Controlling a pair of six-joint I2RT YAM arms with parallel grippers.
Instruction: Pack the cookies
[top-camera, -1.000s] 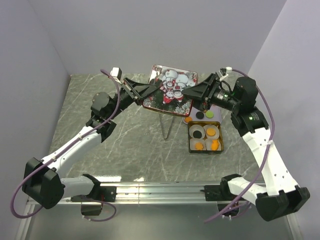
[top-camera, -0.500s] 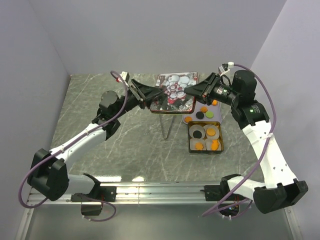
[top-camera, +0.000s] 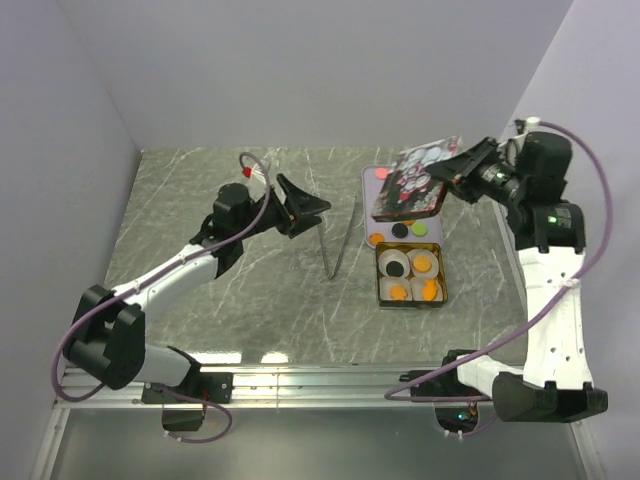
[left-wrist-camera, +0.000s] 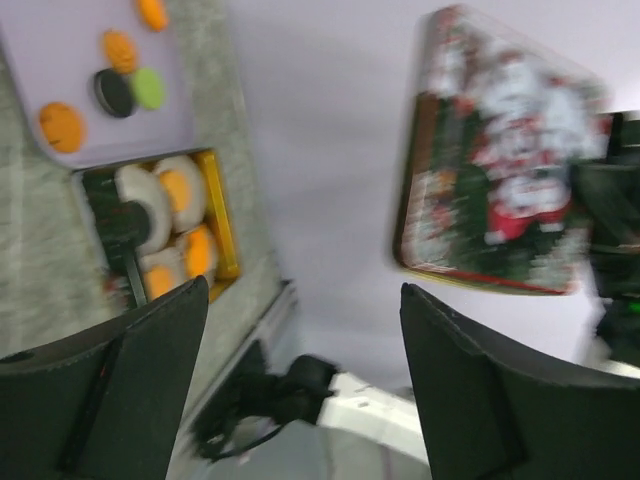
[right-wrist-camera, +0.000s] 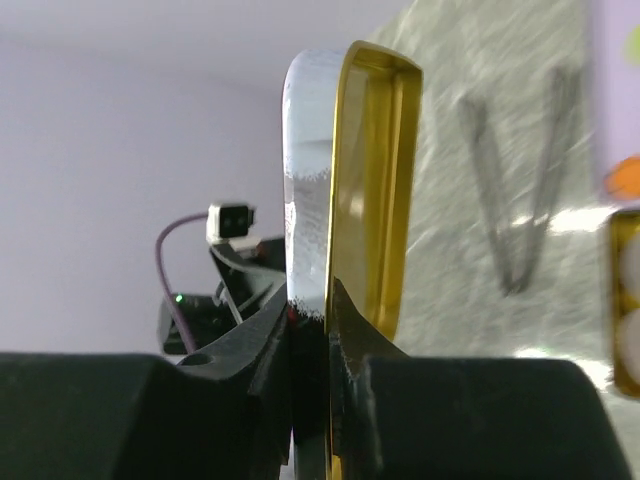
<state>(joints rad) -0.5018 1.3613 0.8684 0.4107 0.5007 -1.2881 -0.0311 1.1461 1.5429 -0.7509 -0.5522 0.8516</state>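
While lid (top-camera: 415, 180) hangs upper right: tin (top-camera: 378, 285) open for filling, I judge.
R claw (top-camera: 458, 176): clamped on lid rim, lid tilted.
L claw (top-camera: 308, 205): wide open, empty, centre-left.
Cookies (top-camera: 398, 231): some loose on tray (top-camera: 368, 195) above tin, others in cups (top-camera: 393, 265) inside.

Left arm (top-camera: 170, 275) stretches low toward the middle of the table (top-camera: 200, 190), left gripper (top-camera: 312, 208) splayed wide, empty — right arm (top-camera: 555, 300) towers at the right edge, right gripper (top-camera: 452, 178) pinching the lid (top-camera: 412, 180) rim.
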